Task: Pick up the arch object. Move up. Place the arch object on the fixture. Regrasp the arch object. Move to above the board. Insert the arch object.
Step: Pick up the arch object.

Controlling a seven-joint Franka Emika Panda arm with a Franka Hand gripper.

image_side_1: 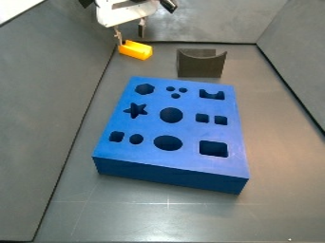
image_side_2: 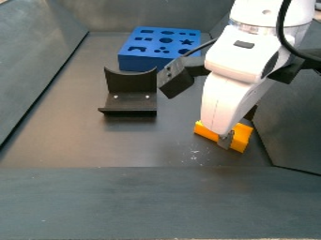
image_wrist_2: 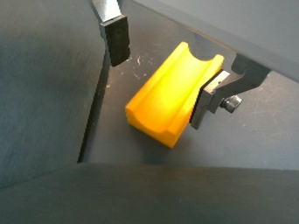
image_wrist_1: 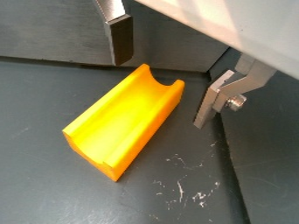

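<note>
Gripper (image_wrist_1: 163, 74) is spread wide over the arch object (image_wrist_1: 122, 120), fingers not touching it. In both wrist views the piece lies flat on the dark floor, notch side up, with one silver finger (image_wrist_2: 114, 39) off one long flank and the opposite finger just beside the other flank. Its long axis runs crosswise to the closing direction, so the jaws would pinch across the narrow width; judged a workable pick alignment.

In a side view the arch object (image_side_2: 223, 135) sits under the arm near the enclosure wall, so room on that side looks tight. The fixture (image_side_2: 130, 93) stands apart from it on open floor.

Farther off, the board (image_side_1: 173, 127) lies well clear of the gripper, its cutouts all empty. The path from piece to fixture (image_side_1: 200, 63) looks unobstructed.
</note>
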